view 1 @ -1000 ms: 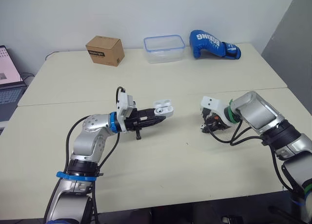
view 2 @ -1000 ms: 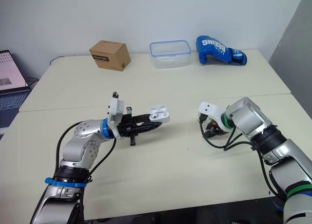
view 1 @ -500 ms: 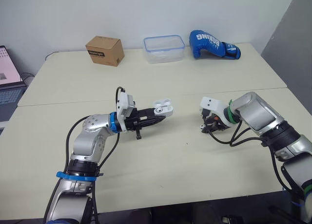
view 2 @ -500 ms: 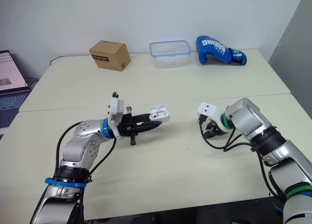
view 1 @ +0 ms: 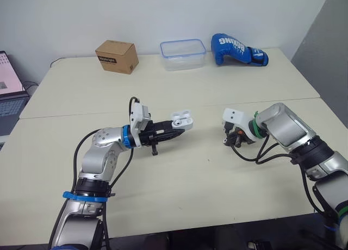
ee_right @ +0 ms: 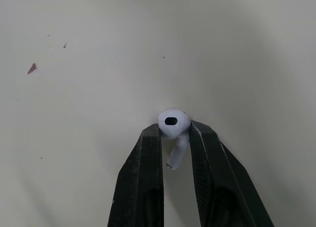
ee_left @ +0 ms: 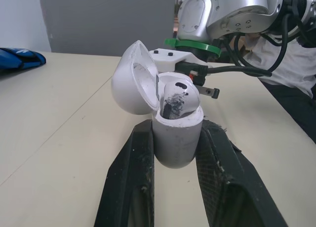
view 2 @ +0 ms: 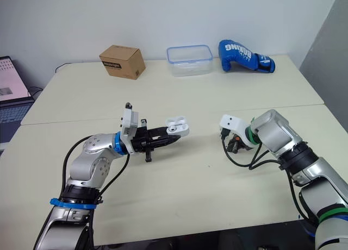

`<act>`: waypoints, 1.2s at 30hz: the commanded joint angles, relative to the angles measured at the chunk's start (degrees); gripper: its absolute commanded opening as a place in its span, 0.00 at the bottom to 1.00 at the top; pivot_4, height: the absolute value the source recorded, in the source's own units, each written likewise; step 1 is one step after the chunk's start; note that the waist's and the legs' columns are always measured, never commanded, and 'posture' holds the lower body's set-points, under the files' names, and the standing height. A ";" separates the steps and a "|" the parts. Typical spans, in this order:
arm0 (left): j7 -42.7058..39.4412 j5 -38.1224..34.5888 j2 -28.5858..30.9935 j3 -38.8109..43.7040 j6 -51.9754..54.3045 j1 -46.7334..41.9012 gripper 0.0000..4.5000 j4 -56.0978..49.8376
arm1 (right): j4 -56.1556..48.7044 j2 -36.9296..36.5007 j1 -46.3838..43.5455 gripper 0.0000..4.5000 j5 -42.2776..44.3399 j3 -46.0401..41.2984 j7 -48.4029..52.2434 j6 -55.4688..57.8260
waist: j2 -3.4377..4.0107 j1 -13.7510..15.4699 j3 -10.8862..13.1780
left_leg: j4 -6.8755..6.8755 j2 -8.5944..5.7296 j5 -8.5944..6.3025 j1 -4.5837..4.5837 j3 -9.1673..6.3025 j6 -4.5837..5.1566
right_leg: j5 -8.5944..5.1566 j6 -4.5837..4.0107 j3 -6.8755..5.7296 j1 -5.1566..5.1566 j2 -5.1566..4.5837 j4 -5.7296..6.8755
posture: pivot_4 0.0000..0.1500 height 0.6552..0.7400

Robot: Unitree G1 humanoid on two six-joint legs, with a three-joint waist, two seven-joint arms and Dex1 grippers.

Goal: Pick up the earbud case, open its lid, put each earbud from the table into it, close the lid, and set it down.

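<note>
The left gripper (view 1: pixel 174 127) reaches over the pale cream table (view 1: pixel 163 92), its black fingers clamped on a small white plastic earbud case (view 1: pixel 182 119) with its lid open. Well apart, the right gripper (view 1: pixel 232 142) points down at the tabletop. Along the far edge stand a brown cardboard box (view 1: pixel 116 56), a clear blue-rimmed plastic tub (view 1: pixel 182 54) and a blue boxing glove (view 1: pixel 238 49).

Head stereo pair: high, looks forward-down, both eyes sharing the cream rectangular table (view 1: pixel 179 92). Left wrist: close behind white open-lidded earbud case (ee_left: pixel 176 133), facing silver right arm (ee_left: pixel 232 10). Right wrist: close over small white earbud (ee_right: pixel 174 123), facing tabletop.
</note>
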 commanded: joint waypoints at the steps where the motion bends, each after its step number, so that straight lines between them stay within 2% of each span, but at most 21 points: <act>1: 0.09 -0.49 0.44 0.21 -0.37 -0.91 0.19 -1.69 | -2.56 -4.62 -0.94 0.09 -1.75 -0.19 6.19 -7.14 | 0.00 0.06 0.00 | 0.00 0.00 0.00 0.00 0.00 0.00 | 0.00 0.00 -0.01 0.00 0.00 0.00 | 1.00 0.89; 9: 0.40 -0.38 0.09 -0.12 -0.59 -1.11 0.19 -1.61 | -4.63 -10.68 1.28 0.09 -5.51 2.47 18.20 -18.26 | 0.00 0.01 0.00 | 0.00 0.02 0.00 0.02 0.02 0.00 | 0.00 0.00 -0.01 0.02 0.01 0.01 | 1.00 0.89; 22: 0.72 -0.62 0.84 0.18 -0.16 -0.95 0.19 -2.46 | -3.89 -7.16 5.25 0.09 -12.33 1.88 16.87 -21.81 | -0.13 -0.02 -0.08 | 0.01 0.05 0.00 0.14 0.04 0.00 | 0.00 0.00 0.01 0.11 0.02 0.02 | 1.00 0.89; 28: 0.84 -0.59 0.72 -0.09 -0.30 -1.04 0.19 -2.39 | -6.06 -7.58 6.50 0.54 -14.13 0.43 16.38 -21.45 | -0.14 -0.06 -0.09 | 0.03 0.06 0.00 0.16 0.05 0.00 | 0.01 -0.01 0.02 0.12 0.03 0.03 | 1.00 0.89; 34: 0.82 -0.57 0.37 -0.29 -0.69 -1.42 0.19 -1.87 | -11.25 -8.09 7.61 0.54 -16.06 -0.23 16.74 -17.62 | -0.14 0.01 -0.09 | 0.03 0.05 0.00 0.14 0.04 0.00 | 0.01 -0.01 0.02 0.11 0.02 0.03 | 1.00 0.89; 36: 0.84 -0.50 0.16 -0.39 -0.89 -1.46 0.19 -1.69 | -13.86 -8.06 7.88 0.54 -17.91 0.08 16.54 -13.13 | -0.14 0.02 -0.09 | 0.02 0.04 0.00 0.13 0.04 0.00 | 0.01 -0.01 0.02 0.10 0.02 0.01 | 1.00 0.89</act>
